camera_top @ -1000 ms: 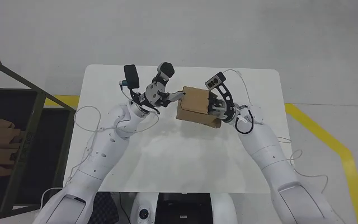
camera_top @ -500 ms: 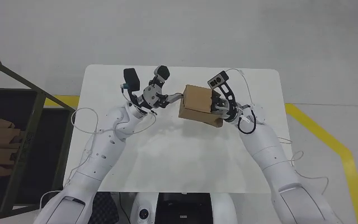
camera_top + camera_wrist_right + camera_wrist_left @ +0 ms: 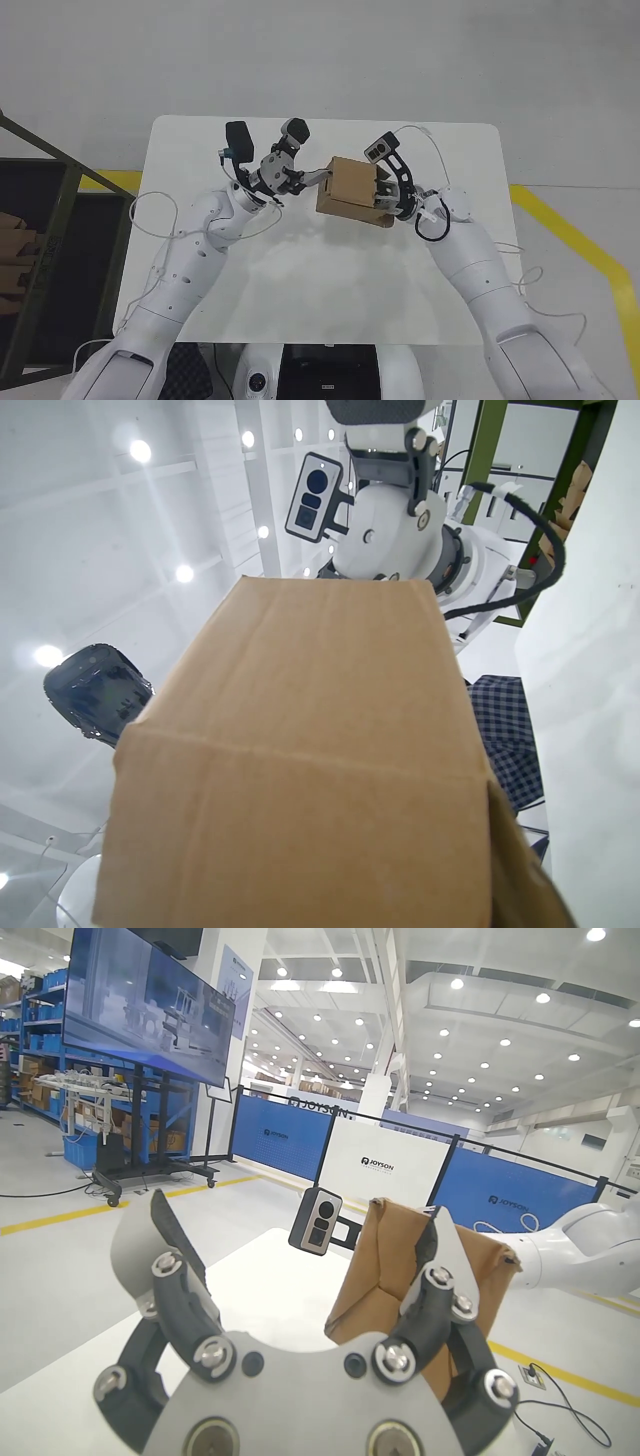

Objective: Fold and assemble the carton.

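A brown carton (image 3: 350, 188) hangs slightly tilted over the back middle of the white table (image 3: 300, 290). My right gripper (image 3: 386, 196) is at its right end, shut on it; in the right wrist view the carton (image 3: 310, 750) hides the fingers. My left gripper (image 3: 308, 178) is at the carton's left end. In the left wrist view this gripper (image 3: 299, 1205) stands open, one finger (image 3: 435, 1238) lying against the folded end flaps of the carton (image 3: 375, 1268), the other finger (image 3: 167, 1228) well clear over the table.
A dark rack (image 3: 40, 250) with cardboard stands left of the table. A yellow floor line (image 3: 570, 230) runs on the right. The table's front half (image 3: 330, 300) is bare. The left arm's wrist (image 3: 395, 535) shows beyond the carton.
The left gripper shifted slightly back and forth at the carton's left end. The carton rocked a little in the right gripper and stays in about the same place.
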Controlling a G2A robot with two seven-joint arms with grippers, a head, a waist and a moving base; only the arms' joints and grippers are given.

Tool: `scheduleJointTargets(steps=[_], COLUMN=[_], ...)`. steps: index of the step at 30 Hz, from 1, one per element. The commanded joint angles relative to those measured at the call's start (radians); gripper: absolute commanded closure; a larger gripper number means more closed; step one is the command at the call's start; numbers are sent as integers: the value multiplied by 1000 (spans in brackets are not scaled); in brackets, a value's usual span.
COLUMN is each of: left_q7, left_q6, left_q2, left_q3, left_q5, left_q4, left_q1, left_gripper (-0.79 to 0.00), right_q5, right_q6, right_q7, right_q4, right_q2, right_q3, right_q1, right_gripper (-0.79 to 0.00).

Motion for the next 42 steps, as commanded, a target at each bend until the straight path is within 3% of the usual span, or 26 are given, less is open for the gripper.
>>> scheduleJointTargets(steps=[1,16,26,33,42], left_q7=[-1,-16,4,-29,-4], left_q6=[-1,-7,0,-181,-181], left_q2=[-1,-6,1,26,75], left_q3=[0,4,-51,-93,7], left_q5=[-2,-14,-11,153,387], left_q4=[0,9,9,-37,-110], left_q1=[0,-4,13,20,15], left_gripper=[-785,-785,-785,-785,-785], right_q5=[-10,-29,-49,-154,-265], right_q6=[0,-1,-21,-24,-34], right_q7=[-1,-1,-21,-24,-34], right_q4=[2,5,51,70,90], right_q2=[-1,-11,4,28,51], right_q3=[-5,-42,4,33,46], right_q1=[2,16,24,44,87], right_gripper=[0,0,0,0,0])
